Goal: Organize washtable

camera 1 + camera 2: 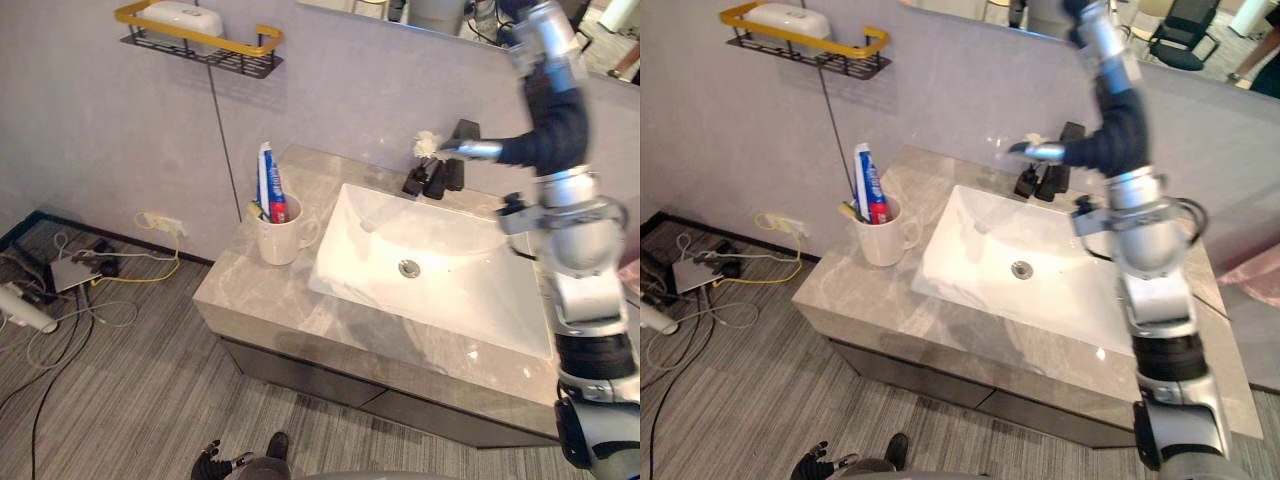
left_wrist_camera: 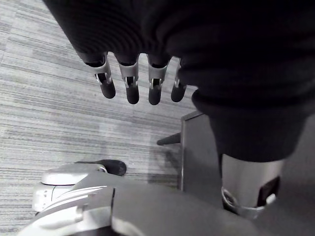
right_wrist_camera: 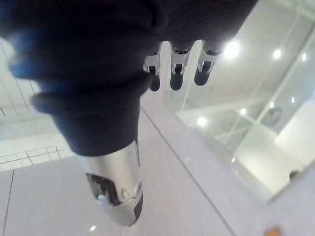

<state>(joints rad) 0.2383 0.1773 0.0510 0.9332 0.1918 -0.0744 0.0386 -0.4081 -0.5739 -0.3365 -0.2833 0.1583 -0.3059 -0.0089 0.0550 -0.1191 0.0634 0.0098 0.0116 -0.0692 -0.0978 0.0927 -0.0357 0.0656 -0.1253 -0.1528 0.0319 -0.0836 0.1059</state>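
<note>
Right hand [image 1: 472,150] is raised high in the air, well nearer the cameras than the black faucet [image 1: 430,178]. Its fingers [image 3: 177,74] are loose and fairly straight, with nothing in them. A small bunch of white flowers sits well beyond the fingertips, not touching. The mug [image 1: 280,242] with the toothpaste tube [image 1: 268,182] stands well apart, on the left side of the sink [image 1: 455,265]. Left hand [image 2: 129,81] hangs over the floor, fingers relaxed and empty.
</note>
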